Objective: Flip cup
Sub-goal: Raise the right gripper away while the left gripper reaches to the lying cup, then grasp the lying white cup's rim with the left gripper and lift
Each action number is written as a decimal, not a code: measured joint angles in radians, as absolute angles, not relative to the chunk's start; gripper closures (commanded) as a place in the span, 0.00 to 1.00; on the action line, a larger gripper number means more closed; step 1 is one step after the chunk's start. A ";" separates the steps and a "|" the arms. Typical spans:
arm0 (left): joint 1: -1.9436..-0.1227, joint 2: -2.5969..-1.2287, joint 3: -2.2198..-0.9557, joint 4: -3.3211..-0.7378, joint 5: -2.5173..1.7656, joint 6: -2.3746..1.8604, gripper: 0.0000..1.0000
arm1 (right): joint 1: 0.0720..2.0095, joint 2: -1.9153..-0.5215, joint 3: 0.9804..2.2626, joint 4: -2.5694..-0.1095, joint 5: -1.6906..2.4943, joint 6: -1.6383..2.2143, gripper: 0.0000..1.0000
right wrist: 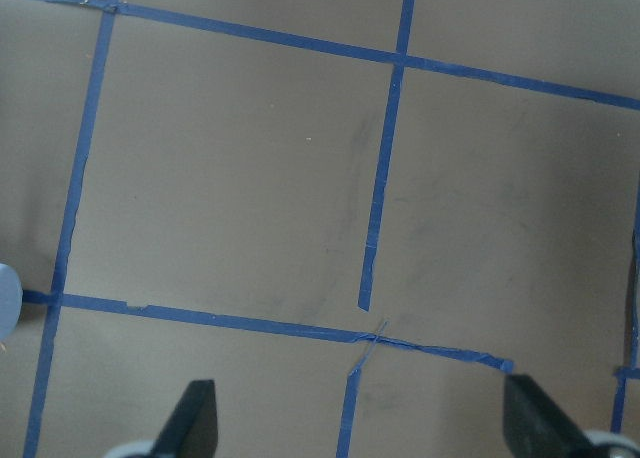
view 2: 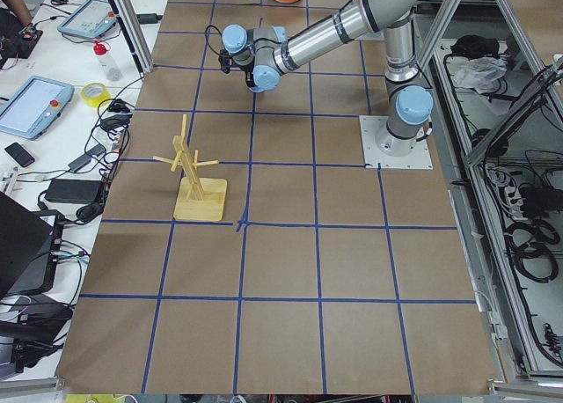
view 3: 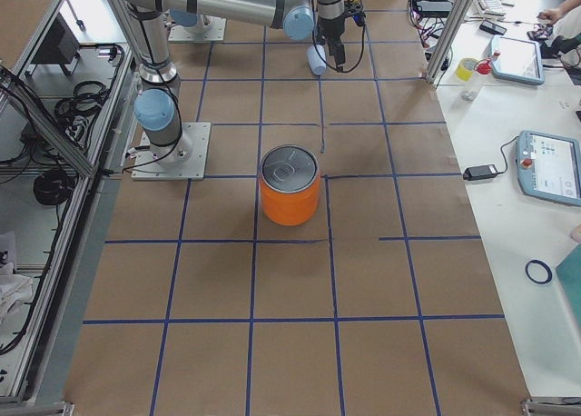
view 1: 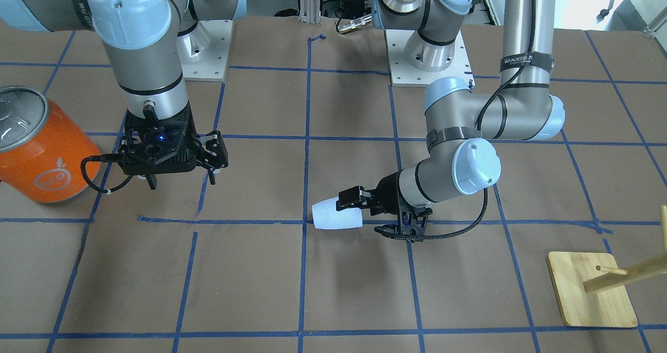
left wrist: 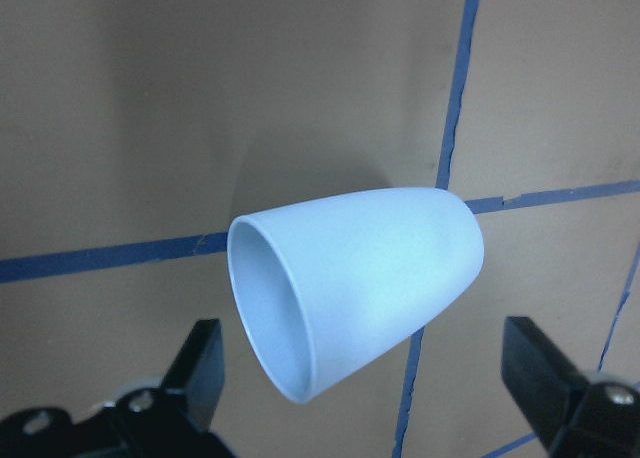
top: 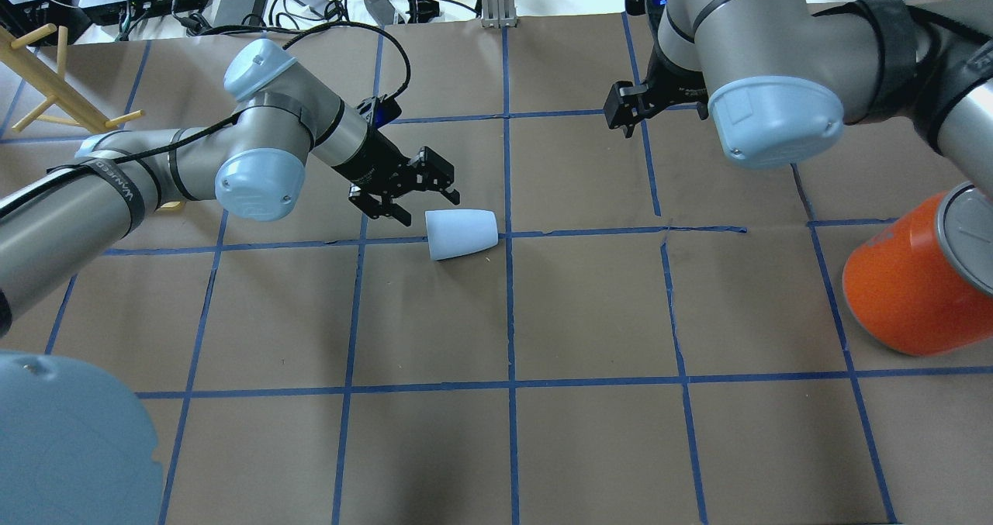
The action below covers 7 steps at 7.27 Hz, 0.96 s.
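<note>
Left hand [top: 428,205] open, angled low beside cup [top: 463,234].

Even bright light, soft shadow beside the cup [left wrist: 360,278], mild wrist-view blur

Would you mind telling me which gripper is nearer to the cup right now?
The left. The left gripper is open right at the rim of the tipped-over cup. The right gripper hangs well away over the table, toward the orange can.

orange can [view 3: 290,198] upright | wooden peg stand [view 2: 202,205] upright, well apart | blue-taped table [top: 589,447]
</note>
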<state>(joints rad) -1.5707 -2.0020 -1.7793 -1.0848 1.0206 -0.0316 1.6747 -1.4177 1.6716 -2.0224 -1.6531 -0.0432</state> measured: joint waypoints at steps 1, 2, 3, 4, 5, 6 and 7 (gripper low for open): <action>-1.569 -2.020 -1.782 -1.079 0.986 -0.038 0.28 | 1.673 -1.418 1.673 -2.012 -1.654 -0.009 0.00; -1.571 -2.028 -1.790 -1.065 0.959 -0.050 0.64 | 1.669 -1.418 1.676 -1.994 -1.656 0.006 0.00; -1.570 -2.030 -1.804 -1.048 0.908 -0.063 1.00 | 1.665 -1.435 1.673 -1.965 -1.657 0.006 0.00; -1.568 -2.026 -1.813 -1.040 0.845 -0.073 1.00 | 1.664 -1.496 1.673 -1.903 -1.655 0.006 0.00; -1.567 -2.016 -1.813 -1.037 0.817 -0.084 1.00 | 1.662 -1.585 1.682 -1.797 -1.658 0.011 0.00; -1.567 -2.003 -1.811 -1.031 0.807 -0.105 1.00 | 1.662 -1.637 1.690 -1.704 -1.657 0.017 0.00; -1.567 -1.987 -1.808 -1.013 0.809 -0.143 1.00 | 1.663 -1.641 1.698 -1.665 -1.650 0.029 0.00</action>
